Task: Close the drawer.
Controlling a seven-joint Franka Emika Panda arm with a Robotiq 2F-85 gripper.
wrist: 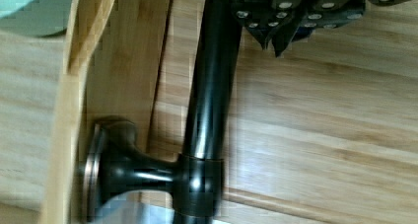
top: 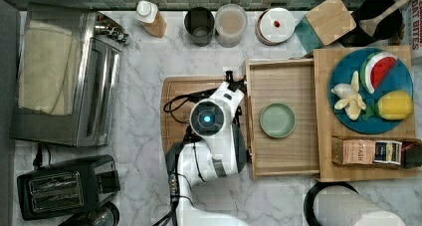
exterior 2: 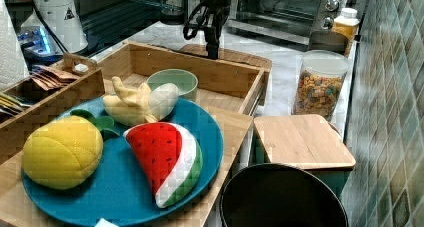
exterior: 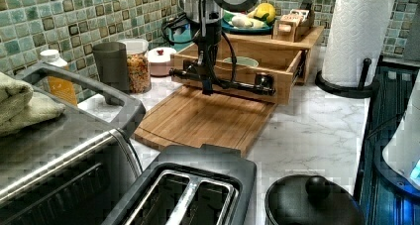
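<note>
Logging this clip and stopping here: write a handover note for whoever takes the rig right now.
Gripper: down at the drawer's black bar handle, beside it over the cutting board; jaws all but shut.
Drawer: pulled well out from under the wooden top, a green bowl inside.
Done: arm brought to the handle.
Left: push the drawer fully in under the top, probably by pressing on the handle or front.

The drawer [top: 283, 119] is standing pulled out over the cutting board [top: 175, 111] on the worktop [top: 144, 66], a bowl [top: 277, 120] sitting in it; the hand [exterior: 208, 86] is hanging just before its handle [exterior: 223, 81]
</note>
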